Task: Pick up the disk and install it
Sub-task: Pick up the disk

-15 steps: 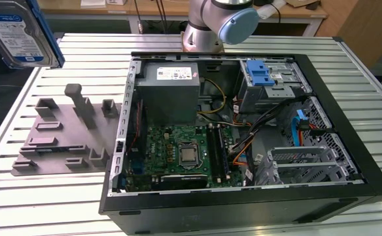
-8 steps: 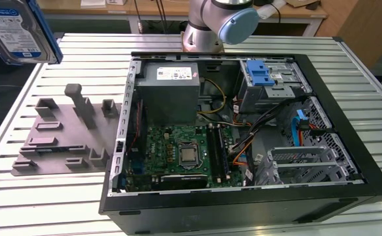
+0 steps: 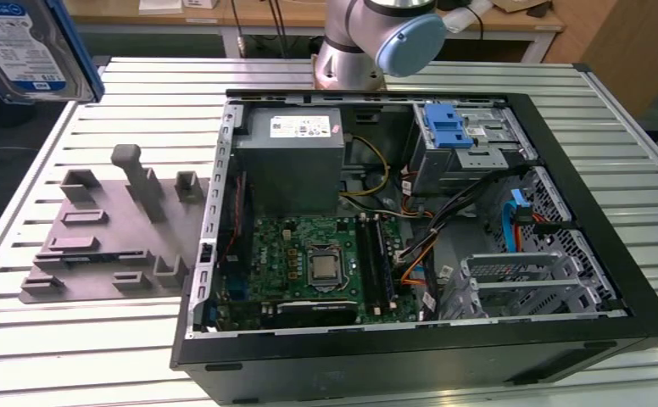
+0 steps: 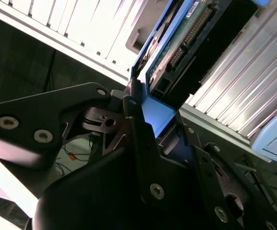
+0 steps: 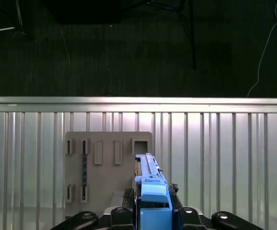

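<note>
Half done — my gripper (image 5: 152,197) pinches the disk (image 3: 21,49), raised at the exterior view's left; not yet in the computer case (image 3: 420,366).

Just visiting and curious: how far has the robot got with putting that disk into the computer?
Pick-up looks done: the disk is up in the air, clear of the grey holder. In hand: the gripper is clamped on its blue frame in the first wrist view. Left: installing, since the disk is not yet in the open computer case.
</note>
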{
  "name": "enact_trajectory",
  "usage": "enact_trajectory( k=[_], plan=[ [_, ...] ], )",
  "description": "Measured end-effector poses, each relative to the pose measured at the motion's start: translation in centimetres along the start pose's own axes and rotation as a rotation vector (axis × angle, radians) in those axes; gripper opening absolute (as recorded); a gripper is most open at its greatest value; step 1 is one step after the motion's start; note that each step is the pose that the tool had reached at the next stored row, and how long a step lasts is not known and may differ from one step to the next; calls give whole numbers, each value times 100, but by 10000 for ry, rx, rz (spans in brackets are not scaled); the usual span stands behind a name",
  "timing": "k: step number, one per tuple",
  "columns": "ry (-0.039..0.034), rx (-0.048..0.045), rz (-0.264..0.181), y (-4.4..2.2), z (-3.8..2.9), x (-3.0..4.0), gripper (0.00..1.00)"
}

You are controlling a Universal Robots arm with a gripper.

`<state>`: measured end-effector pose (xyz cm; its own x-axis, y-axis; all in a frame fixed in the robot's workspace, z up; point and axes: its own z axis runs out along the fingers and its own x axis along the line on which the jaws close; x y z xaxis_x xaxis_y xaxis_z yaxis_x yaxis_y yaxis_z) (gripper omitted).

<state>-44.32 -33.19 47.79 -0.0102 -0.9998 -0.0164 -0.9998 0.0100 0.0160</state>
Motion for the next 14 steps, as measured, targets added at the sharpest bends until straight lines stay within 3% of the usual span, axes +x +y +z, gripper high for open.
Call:
enact_trajectory(
  k=[6,14],
  plan=[
    [0,0,0,1,-75,-1,36],
    [0,0,0,1,-81,-2,36]
  ],
)
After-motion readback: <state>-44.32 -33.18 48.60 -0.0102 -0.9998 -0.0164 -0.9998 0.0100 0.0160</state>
